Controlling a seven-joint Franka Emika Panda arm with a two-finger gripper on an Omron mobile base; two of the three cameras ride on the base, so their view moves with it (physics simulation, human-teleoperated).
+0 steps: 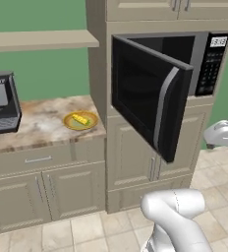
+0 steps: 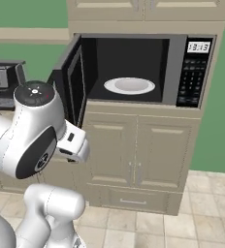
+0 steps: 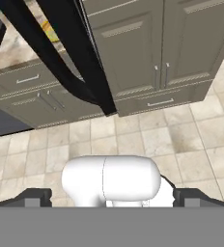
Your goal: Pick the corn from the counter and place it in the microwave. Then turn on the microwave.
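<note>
At left center of the left base view, we see the corn (image 1: 79, 118) lying on a plate (image 1: 69, 123) on the counter (image 1: 37, 123). The microwave (image 2: 134, 68) stands open at upper center, a white plate inside. In the hand view our claw (image 3: 111, 198) spreads fully, gripping nothing.

Grey coffee machine (image 1: 2, 103), yellow-rimmed plate (image 1: 80, 120), wall shelf (image 1: 42, 39), tiled floor (image 3: 172, 140)

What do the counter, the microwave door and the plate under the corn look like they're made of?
Counter: polished stone, judging by beige-brown marbled veining. Microwave door: probably dark glass in a black frame, with a brushed-metal-looking silver handle. Plate: possibly glazed ceramic, yellow-rimmed; the render leaves it open. Corn lies on it.
</note>
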